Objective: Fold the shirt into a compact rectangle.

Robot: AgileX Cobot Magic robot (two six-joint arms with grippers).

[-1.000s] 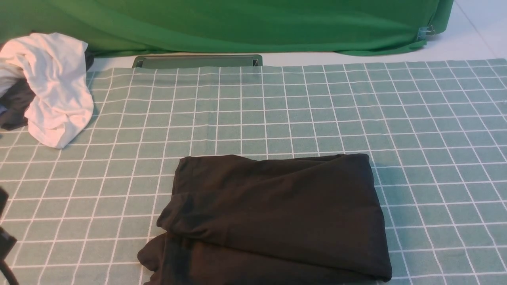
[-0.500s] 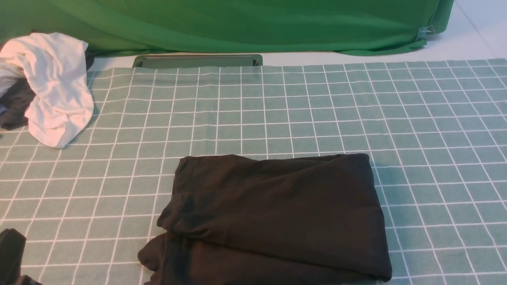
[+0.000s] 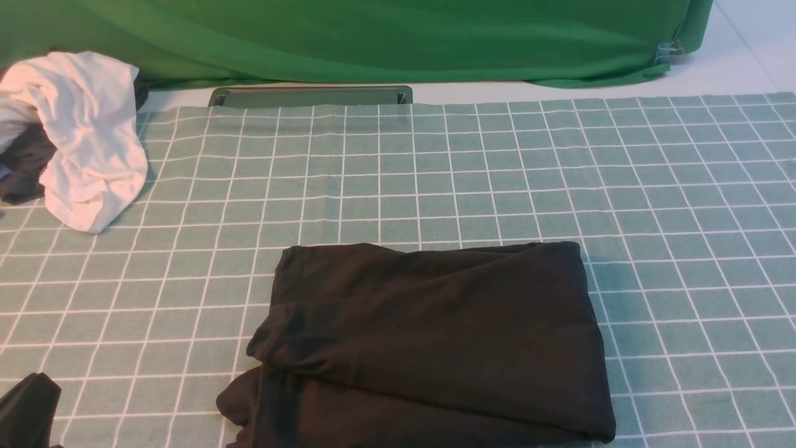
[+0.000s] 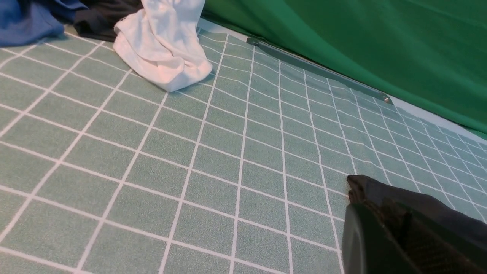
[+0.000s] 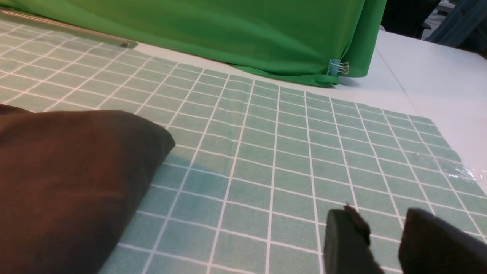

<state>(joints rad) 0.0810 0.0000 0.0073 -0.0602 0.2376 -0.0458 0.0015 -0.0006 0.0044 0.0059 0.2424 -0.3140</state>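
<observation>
Front view showed the black shirt (image 3: 429, 342) folded into a rough rectangle on the green checked tablecloth (image 3: 472, 174), near the robot's edge and about midway between the two sides; one layer stuck out from under the fold at the near left corner. No logo or label showed. Far off at the left back corner lay a crumpled white garment (image 3: 87, 140) with a dark cloth (image 3: 22, 171) tucked beside it, and the left wrist view added a blue cloth (image 4: 26, 19) behind them. A green backdrop (image 3: 373, 37) hung along the far edge, a binder clip (image 5: 338, 68) pinching its right corner. The left gripper (image 4: 403, 236) hovered at the near left, its jaws closed together, with the shirt's edge some way to its right. The right gripper (image 5: 384, 239) hovered over bare tablecloth to the right of the shirt, jaws parted by a narrow gap and holding nothing.
</observation>
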